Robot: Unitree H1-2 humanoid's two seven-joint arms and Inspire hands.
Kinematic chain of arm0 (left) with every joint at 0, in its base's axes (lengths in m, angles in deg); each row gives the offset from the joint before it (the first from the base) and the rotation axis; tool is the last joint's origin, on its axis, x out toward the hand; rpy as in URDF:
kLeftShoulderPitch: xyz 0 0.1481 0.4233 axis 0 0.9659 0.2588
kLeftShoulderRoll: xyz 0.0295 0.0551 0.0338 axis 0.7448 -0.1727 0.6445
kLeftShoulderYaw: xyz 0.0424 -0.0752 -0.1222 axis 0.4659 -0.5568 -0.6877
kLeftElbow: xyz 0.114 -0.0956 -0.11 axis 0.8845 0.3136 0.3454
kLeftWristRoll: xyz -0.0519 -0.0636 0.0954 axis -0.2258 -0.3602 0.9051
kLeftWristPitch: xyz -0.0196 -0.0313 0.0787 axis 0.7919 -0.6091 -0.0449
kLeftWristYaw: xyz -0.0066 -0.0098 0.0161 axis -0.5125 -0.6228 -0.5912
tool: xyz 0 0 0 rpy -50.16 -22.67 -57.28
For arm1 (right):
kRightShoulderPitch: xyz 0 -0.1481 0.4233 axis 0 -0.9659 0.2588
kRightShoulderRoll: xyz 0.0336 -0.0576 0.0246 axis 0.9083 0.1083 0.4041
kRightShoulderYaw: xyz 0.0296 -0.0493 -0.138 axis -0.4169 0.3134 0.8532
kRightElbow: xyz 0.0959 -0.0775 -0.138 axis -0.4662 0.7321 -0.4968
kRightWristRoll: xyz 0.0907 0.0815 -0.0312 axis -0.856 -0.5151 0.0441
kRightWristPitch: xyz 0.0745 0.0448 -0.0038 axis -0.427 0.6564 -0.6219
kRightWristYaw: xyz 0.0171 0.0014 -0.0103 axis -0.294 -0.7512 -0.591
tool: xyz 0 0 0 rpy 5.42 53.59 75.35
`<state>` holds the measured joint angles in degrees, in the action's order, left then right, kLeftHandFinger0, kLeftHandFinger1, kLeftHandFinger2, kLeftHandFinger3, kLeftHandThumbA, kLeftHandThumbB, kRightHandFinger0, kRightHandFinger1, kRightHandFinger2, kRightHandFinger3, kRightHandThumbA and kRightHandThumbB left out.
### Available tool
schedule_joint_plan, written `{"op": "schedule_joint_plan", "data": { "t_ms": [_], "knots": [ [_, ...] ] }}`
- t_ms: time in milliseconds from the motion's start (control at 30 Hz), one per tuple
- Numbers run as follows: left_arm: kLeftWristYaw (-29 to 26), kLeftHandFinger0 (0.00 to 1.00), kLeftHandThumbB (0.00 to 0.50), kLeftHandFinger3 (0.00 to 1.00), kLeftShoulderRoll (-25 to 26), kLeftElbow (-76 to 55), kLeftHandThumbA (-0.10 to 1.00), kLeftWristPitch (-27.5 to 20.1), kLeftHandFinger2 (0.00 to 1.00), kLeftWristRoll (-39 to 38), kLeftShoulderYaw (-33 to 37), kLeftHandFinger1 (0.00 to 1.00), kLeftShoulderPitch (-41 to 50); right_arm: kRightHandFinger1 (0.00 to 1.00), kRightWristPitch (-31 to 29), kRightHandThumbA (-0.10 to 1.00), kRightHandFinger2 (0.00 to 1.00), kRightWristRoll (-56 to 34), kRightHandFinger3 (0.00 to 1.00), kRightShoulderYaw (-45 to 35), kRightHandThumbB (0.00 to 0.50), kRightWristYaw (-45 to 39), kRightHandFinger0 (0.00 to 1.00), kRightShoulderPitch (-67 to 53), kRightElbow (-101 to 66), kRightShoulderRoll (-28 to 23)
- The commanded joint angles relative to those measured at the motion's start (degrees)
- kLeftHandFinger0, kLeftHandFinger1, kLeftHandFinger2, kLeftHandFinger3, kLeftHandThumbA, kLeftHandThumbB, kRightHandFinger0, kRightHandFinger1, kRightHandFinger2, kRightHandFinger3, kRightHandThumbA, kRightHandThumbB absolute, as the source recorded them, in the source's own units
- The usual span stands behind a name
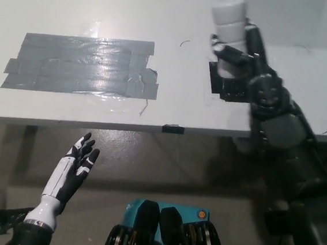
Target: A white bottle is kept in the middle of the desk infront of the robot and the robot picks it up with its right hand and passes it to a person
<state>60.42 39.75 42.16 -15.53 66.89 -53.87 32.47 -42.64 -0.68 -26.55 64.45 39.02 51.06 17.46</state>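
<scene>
gripping the white bottle [229,26] upright — right hand [244,54] closed round it.

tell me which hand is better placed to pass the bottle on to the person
Right. The black right hand already grips the white bottle above the desk. The white left hand hangs open below the desk edge.

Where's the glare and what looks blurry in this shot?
Head view: glare shines off the grey tape patch on the desk. Head view: the right robot hand and white bottle are slightly motion-smeared, the bottle's top cut off. Head view: the left robot hand looks sharp.
</scene>
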Motion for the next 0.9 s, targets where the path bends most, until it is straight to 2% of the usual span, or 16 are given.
{"op": "schedule_joint_plan", "data": {
  "t_ms": [0,33,100,133,267,367,400,467,567,700,867],
  "knots": [
    [0.3,1.00,0.000,1.00,0.6,-1.2,0.87,-0.2,1.00,0.1,-0.2,1.00,-1.1,0.55,1.0,-0.10,0.84,3.0,0.83,2.5,0.182,1.1,0.17,6.5,1.3,2.8],
    [0.3,1.00,0.000,1.00,0.6,-1.1,0.87,-0.3,1.00,0.1,-0.1,1.00,-1.2,0.54,1.3,-0.10,0.84,3.2,0.82,2.7,0.183,1.4,0.21,6.8,1.9,3.1],
    [0.2,1.00,0.000,1.00,0.6,-1.8,0.87,0.3,1.00,0.3,-0.2,1.00,-1.2,0.46,1.0,-0.10,0.83,2.6,0.80,2.8,0.201,1.1,0.17,7.4,3.6,4.2],
    [0.3,1.00,0.000,1.00,0.8,-1.6,0.87,-0.4,1.00,0.4,-0.1,1.00,-1.3,0.40,0.1,-0.10,0.82,2.4,0.78,2.8,0.229,1.1,0.04,7.5,4.8,4.8],
    [0.3,1.00,0.002,1.00,1.2,-1.8,0.84,-0.1,1.00,1.1,0.2,1.00,-1.3,0.45,-1.1,-0.10,0.83,2.3,0.80,2.5,0.219,1.1,0.00,7.4,7.3,5.5],
    [0.5,1.00,0.000,1.00,1.3,-1.7,0.78,-0.3,1.00,0.8,0.2,1.00,-1.2,0.48,-1.4,-0.10,0.83,3.2,0.82,3.2,0.176,1.6,0.00,6.9,8.4,5.6],
    [0.4,1.00,0.000,1.00,1.3,-1.7,0.76,-0.1,1.00,0.9,0.2,1.00,-1.3,0.51,-1.7,-0.10,0.86,3.1,0.86,3.2,0.165,1.8,0.00,6.5,9.1,5.5],
    [0.4,1.00,0.000,1.00,1.3,-1.7,0.74,-0.1,1.00,0.9,0.2,1.00,-1.2,0.52,-1.9,-0.10,0.86,3.0,0.87,3.2,0.156,1.9,0.00,6.3,10.0,5.3],
    [0.4,1.00,0.000,1.00,1.3,-1.6,0.74,-0.5,1.00,1.0,0.4,1.00,-1.0,0.53,-1.9,-0.10,0.84,3.1,0.83,3.2,0.159,1.9,0.01,5.9,11.1,4.8],
    [0.1,1.00,0.000,1.00,1.3,-1.7,0.73,-0.4,1.00,1.4,0.5,1.00,-1.1,0.56,-2.6,-0.10,0.86,2.6,0.83,2.7,0.163,1.5,0.07,5.9,11.5,4.1],
    [0.3,1.00,0.000,1.00,1.3,-1.8,0.72,0.2,1.00,1.5,0.5,1.00,-1.1,0.56,-3.0,-0.10,0.87,2.2,0.84,2.1,0.163,1.7,0.07,6.2,11.1,4.2]
  ]
}}
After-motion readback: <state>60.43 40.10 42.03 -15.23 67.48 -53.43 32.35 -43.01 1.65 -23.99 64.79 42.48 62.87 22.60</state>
